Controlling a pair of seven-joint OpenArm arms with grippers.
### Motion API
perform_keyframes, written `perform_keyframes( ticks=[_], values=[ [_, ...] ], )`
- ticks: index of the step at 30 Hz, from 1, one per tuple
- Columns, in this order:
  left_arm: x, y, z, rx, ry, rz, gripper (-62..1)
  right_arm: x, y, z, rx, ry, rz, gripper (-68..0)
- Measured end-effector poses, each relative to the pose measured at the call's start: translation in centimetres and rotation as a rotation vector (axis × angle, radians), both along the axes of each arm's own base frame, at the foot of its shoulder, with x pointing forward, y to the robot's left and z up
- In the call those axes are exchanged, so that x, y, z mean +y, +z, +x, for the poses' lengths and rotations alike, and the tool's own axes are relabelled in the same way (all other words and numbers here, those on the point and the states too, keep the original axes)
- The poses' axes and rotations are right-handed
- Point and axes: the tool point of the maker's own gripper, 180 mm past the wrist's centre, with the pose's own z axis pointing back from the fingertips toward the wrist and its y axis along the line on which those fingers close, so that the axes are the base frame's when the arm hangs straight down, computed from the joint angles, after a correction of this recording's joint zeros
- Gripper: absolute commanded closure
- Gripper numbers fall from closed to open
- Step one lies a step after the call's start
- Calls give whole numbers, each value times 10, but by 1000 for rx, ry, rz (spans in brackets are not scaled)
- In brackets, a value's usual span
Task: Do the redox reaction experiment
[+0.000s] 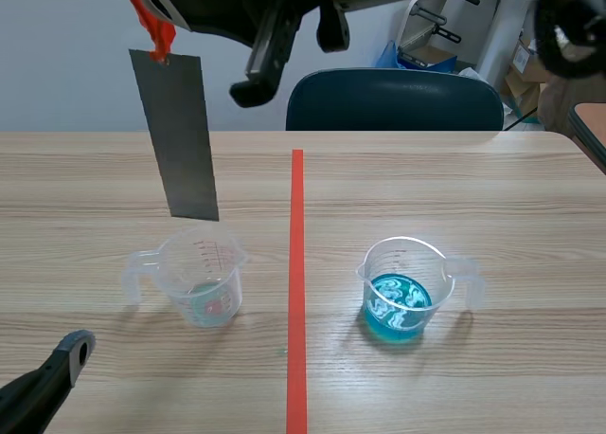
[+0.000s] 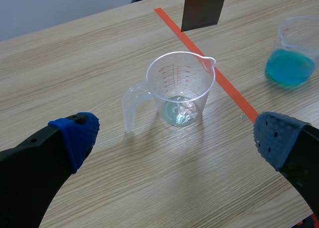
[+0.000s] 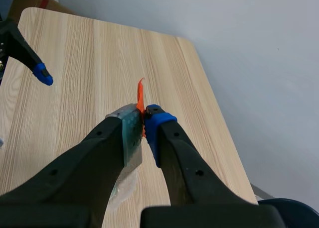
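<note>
Fingers of the left claw (image 2: 174, 138) stand spread wide and hold nothing, low over the bench (image 1: 492, 197) just short of the near-empty cup (image 2: 179, 88). That clear measuring cup has only a pale film at its bottom. Across the orange tape line (image 1: 296, 282), well apart from it, sits the cup of blue liquid (image 1: 402, 292). Above the near-empty cup hangs the metal strip (image 1: 180, 135), upright, its lower edge over the far rim and not yet inside. The right claw (image 3: 143, 123), raised and reaching past the middle, is clenched on the strip's top end at the orange tag (image 3: 140, 96). A chair (image 1: 393, 100) stands beyond the bench. The step in hand looks like bringing the strip to a cup for dipping; next comes a straight, slow descent clearing the rim, or a carry over to the blue liquid.
</note>
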Motion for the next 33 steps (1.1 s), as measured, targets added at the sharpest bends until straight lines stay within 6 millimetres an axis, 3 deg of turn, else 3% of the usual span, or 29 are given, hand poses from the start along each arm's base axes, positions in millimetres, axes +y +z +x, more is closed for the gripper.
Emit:
perform_keyframes(
  ticks=[11,33],
  values=[
    [0,0,0,0,0,0,-623,18,-14,14,58,-13,-17,-8],
    [0,0,0,0,0,0,-623,27,-21,4,68,25,-36,-8]
  ],
)
